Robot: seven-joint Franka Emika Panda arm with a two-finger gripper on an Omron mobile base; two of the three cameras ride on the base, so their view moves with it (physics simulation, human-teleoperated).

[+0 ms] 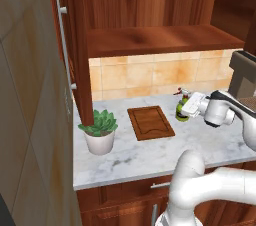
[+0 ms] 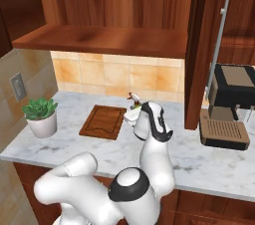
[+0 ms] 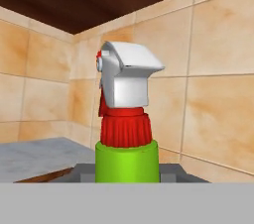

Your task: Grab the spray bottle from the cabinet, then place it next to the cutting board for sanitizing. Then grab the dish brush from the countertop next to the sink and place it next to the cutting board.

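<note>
The green spray bottle [image 1: 181, 111] stands upright on the white marble countertop [image 1: 145, 157], just right of the brown cutting board [image 1: 150, 122]. My gripper [image 1: 188, 106] reaches in from the right, shut on the spray bottle at its green body. In the hand view the white trigger head and red collar of the spray bottle [image 3: 127, 119] rise right in front of the tiled wall. The right base view shows the bottle's [image 2: 132, 98] red nozzle above my hand, beside the cutting board [image 2: 103, 121]. The cabinet [image 1: 150, 40] hangs open above. The dish brush and the sink are out of view.
A potted plant [image 1: 100, 131] sits left of the board under the open cabinet door [image 1: 80, 45]. A dark coffee machine [image 2: 226, 109] stands on the counter to the right, beyond the other open door [image 2: 199, 50]. The cabinet shelf [image 2: 109, 37] overhangs the work spot.
</note>
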